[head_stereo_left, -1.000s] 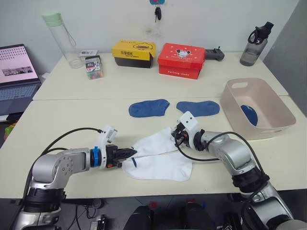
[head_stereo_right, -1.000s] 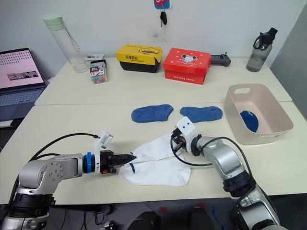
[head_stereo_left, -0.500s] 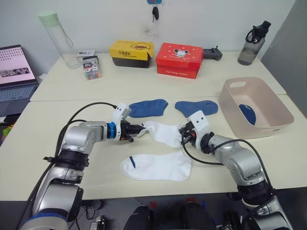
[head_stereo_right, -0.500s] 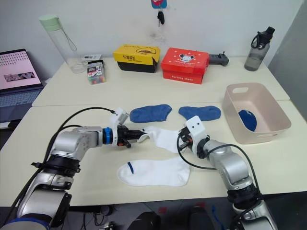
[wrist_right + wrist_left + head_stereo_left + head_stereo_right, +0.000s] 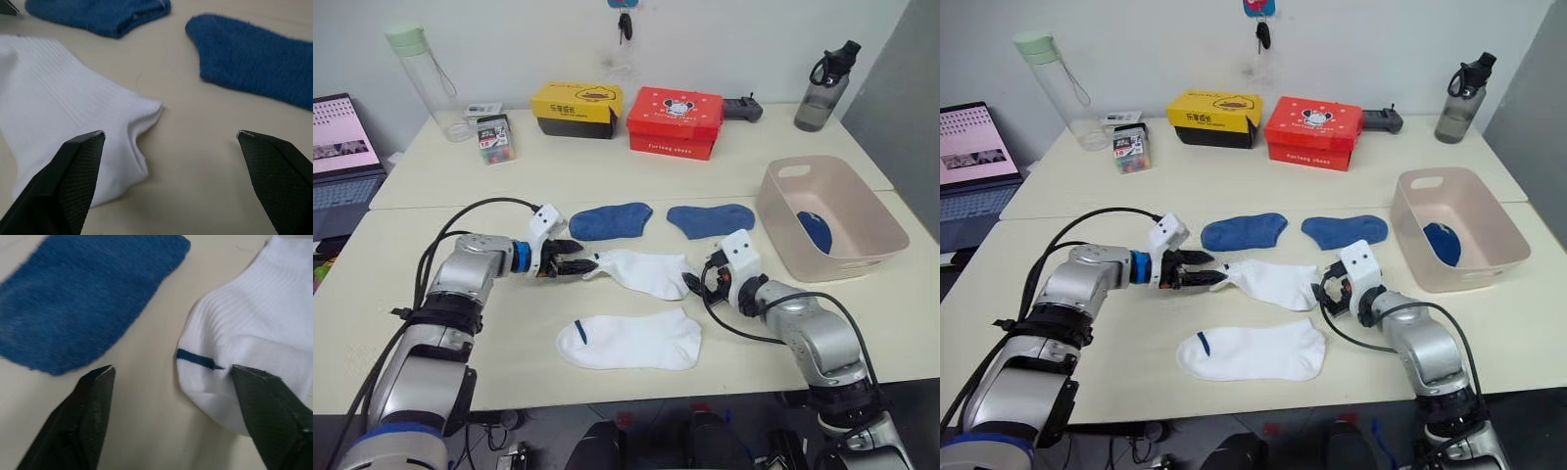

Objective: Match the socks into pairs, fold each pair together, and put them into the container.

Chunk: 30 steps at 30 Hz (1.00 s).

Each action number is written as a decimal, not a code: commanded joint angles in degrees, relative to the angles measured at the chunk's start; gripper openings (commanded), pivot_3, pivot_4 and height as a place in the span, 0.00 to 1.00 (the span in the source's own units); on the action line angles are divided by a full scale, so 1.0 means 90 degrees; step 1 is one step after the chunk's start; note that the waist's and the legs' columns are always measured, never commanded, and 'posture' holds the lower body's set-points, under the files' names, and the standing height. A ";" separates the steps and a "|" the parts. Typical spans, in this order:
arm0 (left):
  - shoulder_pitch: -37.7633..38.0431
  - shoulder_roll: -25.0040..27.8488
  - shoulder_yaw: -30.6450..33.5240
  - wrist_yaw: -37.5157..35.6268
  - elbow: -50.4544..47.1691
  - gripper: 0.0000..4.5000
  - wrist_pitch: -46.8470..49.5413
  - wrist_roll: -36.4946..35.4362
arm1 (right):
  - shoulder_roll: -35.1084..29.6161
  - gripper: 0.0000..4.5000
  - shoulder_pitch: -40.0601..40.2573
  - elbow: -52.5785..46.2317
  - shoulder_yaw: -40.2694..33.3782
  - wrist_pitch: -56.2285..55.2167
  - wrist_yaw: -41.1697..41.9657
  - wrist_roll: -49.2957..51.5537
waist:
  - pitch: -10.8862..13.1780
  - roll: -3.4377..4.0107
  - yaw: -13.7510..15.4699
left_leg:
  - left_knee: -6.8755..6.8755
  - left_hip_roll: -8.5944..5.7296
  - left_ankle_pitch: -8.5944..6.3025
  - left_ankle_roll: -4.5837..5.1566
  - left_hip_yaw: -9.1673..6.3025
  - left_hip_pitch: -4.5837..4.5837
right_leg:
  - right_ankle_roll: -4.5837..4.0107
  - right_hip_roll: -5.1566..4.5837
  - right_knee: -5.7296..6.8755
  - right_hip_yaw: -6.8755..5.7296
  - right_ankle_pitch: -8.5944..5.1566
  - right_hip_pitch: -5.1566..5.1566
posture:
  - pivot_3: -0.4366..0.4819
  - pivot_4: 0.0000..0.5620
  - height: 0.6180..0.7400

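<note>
**A:** Which step is this?

**B:** The white pair, I'd say. One white sock [image 5: 641, 271] lies flat mid-tabletop with a gripper at each end. The left gripper [image 5: 576, 266] sits at its toe end, at nine o'clock of the sock, fingers spread; the left wrist view shows the navy-marked tip lying between them, ungrasped as far as I can tell. The right gripper [image 5: 697, 283] is at the cuff end, three o'clock, fingers wide apart, with the cuff just in front of them and nothing held.

**A:** And its mate?

**B:** The second white sock [image 5: 628, 339] lies at six o'clock of the first, close but apart, unfolded.

**A:** The others?

**B:** Two medium blue socks lie at twelve o'clock of the white ones: one [image 5: 611, 219] toward the left, the other [image 5: 711, 218] toward the right, side by side, not stacked. The container [image 5: 869, 213] stands at three o'clock on the tabletop [image 5: 803, 377], with something dark blue [image 5: 815, 233] already inside; I can't tell whether it's one sock or a folded pair.

**A:** Next move?

**B:** Probably get one white sock squarely onto the other, toes and cuffs aligned, then fold. Thin fabric lying flat calls for a low pinch at the edge.
</note>
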 commanded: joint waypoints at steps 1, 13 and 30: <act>0.0063 0.0051 0.0521 0.0092 -0.0358 0.99 0.0346 -0.0311 | 0.0088 1.00 -0.0122 -0.0320 -0.0187 -0.0110 0.0019 0.0156 | 0.0000 0.0000 -0.0017 | 0.0000 0.0000 0.0000 0.0000 0.0000 -0.0002 | 0.0000 0.0000 -0.0001 0.0000 0.0000 0.0000 | 0.48 0.27 0.88; 0.0969 -0.0561 0.0470 0.1145 -0.1410 0.96 0.1106 -0.0115 | 0.0273 0.87 -0.0184 0.0504 0.0302 -0.0264 -0.0270 -0.0341 | -0.0003 0.0002 0.0034 | 0.0005 -0.0004 0.0000 0.0000 -0.0001 0.0001 | 0.0000 -0.0002 0.0001 0.0001 0.0000 0.0005 | 0.48 0.27 0.88; 0.1129 -0.0753 0.1235 0.0968 -0.2369 0.01 0.1603 -0.1021 | 0.0259 0.00 -0.0102 -0.0280 0.0113 -0.0029 0.0156 0.0113 | -0.0004 0.0002 0.0048 | 0.0008 -0.0004 0.0000 0.0000 -0.0001 -0.0002 | 0.0000 -0.0004 -0.0001 0.0000 0.0000 0.0004 | 0.48 0.27 0.88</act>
